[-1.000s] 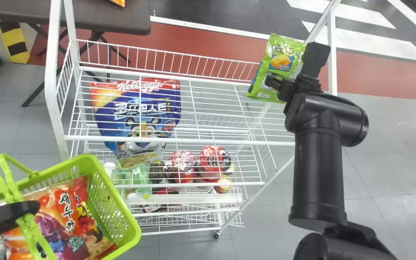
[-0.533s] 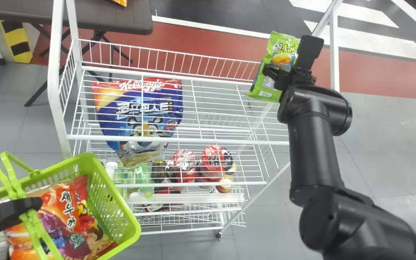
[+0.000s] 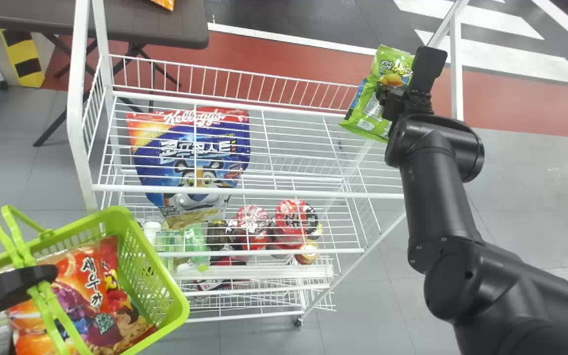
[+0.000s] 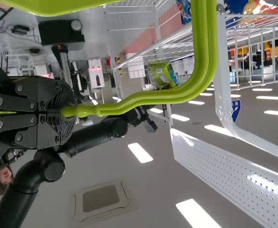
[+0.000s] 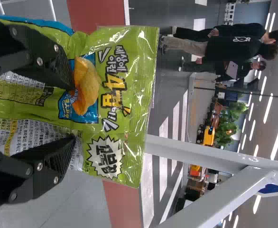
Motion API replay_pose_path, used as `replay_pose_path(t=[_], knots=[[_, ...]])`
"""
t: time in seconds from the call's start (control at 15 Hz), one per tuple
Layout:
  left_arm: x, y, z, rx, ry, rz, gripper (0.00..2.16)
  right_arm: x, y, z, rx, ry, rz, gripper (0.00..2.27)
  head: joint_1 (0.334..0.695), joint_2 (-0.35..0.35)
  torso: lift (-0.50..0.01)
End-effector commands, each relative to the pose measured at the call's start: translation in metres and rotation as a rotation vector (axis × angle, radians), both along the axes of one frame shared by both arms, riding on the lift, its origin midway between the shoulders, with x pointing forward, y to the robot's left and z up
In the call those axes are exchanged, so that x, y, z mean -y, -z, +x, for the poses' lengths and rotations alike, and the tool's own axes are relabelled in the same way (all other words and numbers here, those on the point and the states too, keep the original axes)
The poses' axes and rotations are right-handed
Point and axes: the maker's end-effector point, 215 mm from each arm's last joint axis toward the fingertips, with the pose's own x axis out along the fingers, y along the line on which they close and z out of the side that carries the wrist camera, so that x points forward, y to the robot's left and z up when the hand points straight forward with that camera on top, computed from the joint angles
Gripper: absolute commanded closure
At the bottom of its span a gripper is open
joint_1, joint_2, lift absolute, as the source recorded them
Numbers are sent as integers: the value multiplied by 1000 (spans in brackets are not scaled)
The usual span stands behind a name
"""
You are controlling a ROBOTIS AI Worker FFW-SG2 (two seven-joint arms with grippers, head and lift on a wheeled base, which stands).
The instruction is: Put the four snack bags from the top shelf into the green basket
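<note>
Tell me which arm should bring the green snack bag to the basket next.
The right, I'd say: its hand is already at the green snack bag, by the shelf's right end, while the left hand grips the basket's handle.

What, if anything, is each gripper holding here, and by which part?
Left gripper: the green basket, by its handles. Right gripper: it is at the green snack bag's middle; whether it grips cannot be told.

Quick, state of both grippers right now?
Left gripper: jaws closed on the green basket's handle.
Right gripper: at the green snack bag, one jaw on either side; whether it grips cannot be told.
</note>
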Motion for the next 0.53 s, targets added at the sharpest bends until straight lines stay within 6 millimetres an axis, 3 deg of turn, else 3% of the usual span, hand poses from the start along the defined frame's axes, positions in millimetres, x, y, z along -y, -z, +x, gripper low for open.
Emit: replay_pose_path(t=[0.0,0.2,0.47], knots=[[1,-2,1,5,6,-10,2148,1,1,-3,6,2,-2,2253,695,-324,0],[-2,-3,2,6,2,-8,2148,-2,-1,-11,38,-6,0,2253,695,-326,0],[-3,-4,5,10,-1,-7,2148,-37,-5,-37,63,-61,43,2253,695,-314,0]])
